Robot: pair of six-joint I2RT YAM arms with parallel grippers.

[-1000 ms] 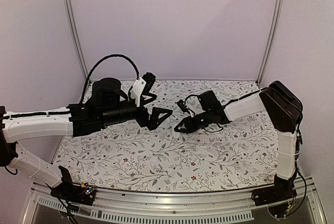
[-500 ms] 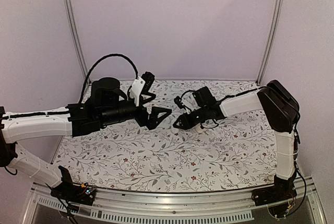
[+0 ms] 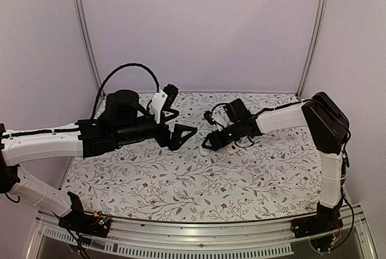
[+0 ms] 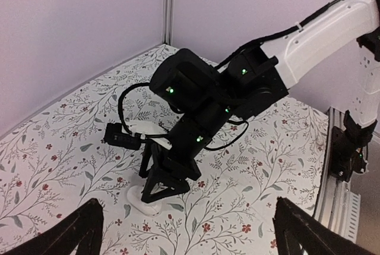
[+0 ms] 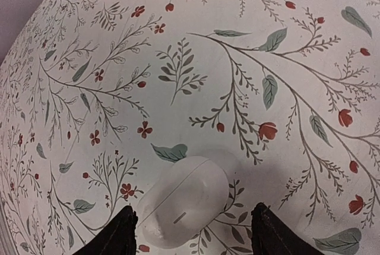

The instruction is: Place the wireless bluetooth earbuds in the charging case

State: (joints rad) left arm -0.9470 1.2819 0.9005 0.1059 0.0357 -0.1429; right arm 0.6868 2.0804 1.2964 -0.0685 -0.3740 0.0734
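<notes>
The charging case (image 5: 187, 198) lies on the floral table cloth with its lid shut, a thin seam and a small dark slot showing on it. My right gripper (image 5: 194, 222) hangs just over it, open, one dark fingertip on either side and a gap between each and the case. In the left wrist view the case (image 4: 148, 200) peeks out white under the right gripper (image 4: 163, 180). My left gripper (image 3: 184, 133) hovers to the left of it, wide open and holding nothing. The earbuds are out of view.
The floral cloth (image 3: 181, 180) covers the whole table. Pale walls and metal corner posts (image 3: 310, 35) close in the back and sides. The right arm's white links (image 4: 320, 35) and a loose black cable (image 4: 127, 109) reach over the table's middle.
The right gripper has shifted slightly toward the back, and its fingers have spread from shut to open. The left arm has stayed put.
</notes>
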